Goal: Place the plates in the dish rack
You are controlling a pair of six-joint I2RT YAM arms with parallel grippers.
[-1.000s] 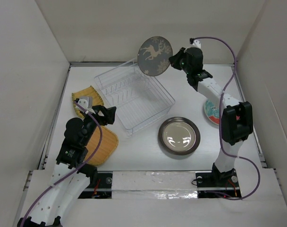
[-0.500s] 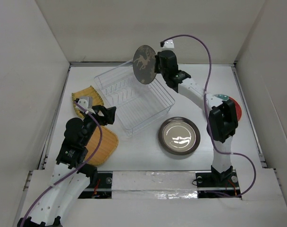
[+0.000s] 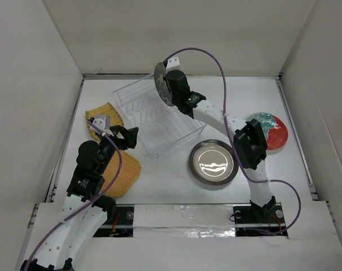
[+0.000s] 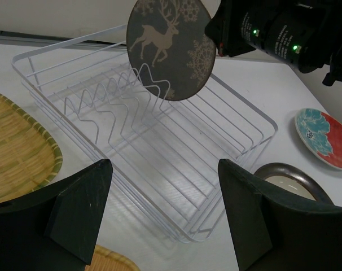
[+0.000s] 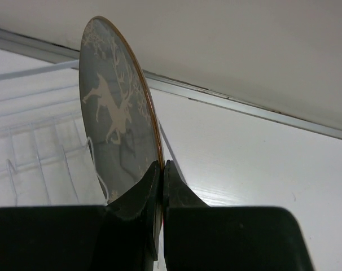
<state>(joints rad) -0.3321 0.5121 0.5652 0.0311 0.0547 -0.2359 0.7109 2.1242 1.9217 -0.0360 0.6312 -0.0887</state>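
The left arm (image 3: 89, 169) covers perhaps half of 1 yellow plate (image 3: 126, 169). The left wrist view crops the dark plate's (image 4: 168, 48) top.

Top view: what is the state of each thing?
deer plate, on edge above rack
right hand, shut on deer plate
left hand, open, empty
rack, no plate seated
silver plate, lying flat
red plate, lying flat
round yellow plate, flat
fan-shaped yellow plate, flat
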